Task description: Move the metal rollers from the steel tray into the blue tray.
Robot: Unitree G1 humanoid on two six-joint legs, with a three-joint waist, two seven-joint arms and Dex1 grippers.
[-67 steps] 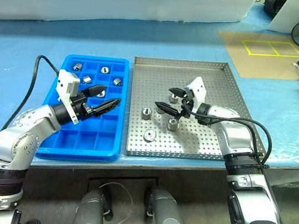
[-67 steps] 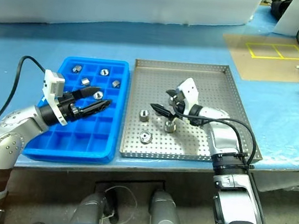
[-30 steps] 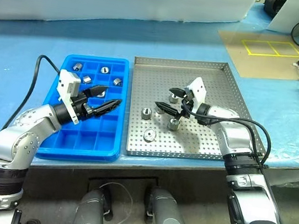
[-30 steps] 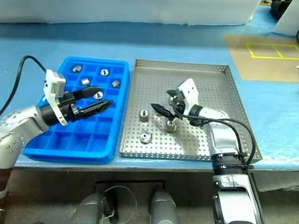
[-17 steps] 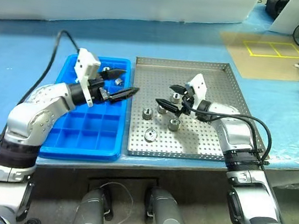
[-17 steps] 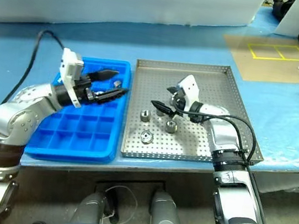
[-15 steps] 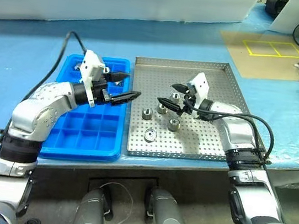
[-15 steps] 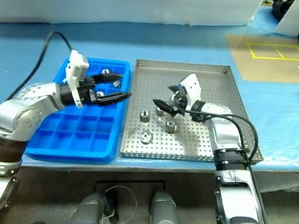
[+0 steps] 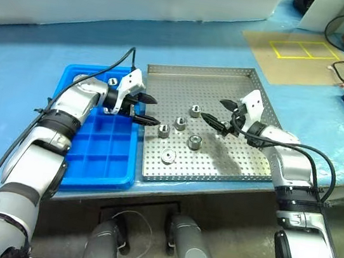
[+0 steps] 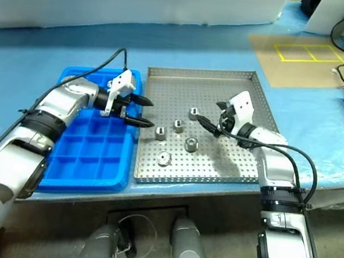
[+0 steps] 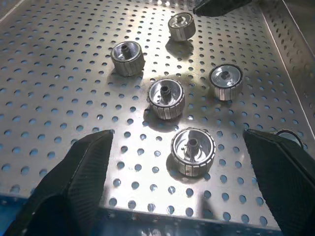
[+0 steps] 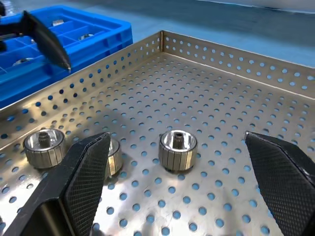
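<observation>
Task partway done, by the look of it. Five rollers left on the steel tray, clustered left of centre: one farthest back, one just ahead of it, one nearest the left hand, one toward the middle, one hidden from above by the right hand. Also a wider, flatter disc nearest the front rim, probably a roller too. So five or six moves remaining.

Blue tray just left of the steel tray, the two rims touching or nearly so. Front compartments bare; at least one roller visible in the back rows, the rest hidden behind the left arm. No firm count of what is already delivered.

Left hand released, fingers spread wide, empty, poised over the steel tray's left edge and aimed at the cluster. Next pick likely the nearest roller or the disc.

Right hand likewise spread and empty, hovering over the middle of the steel tray, right of most of the rollers, touching none.

Blue surface beneath both trays.
</observation>
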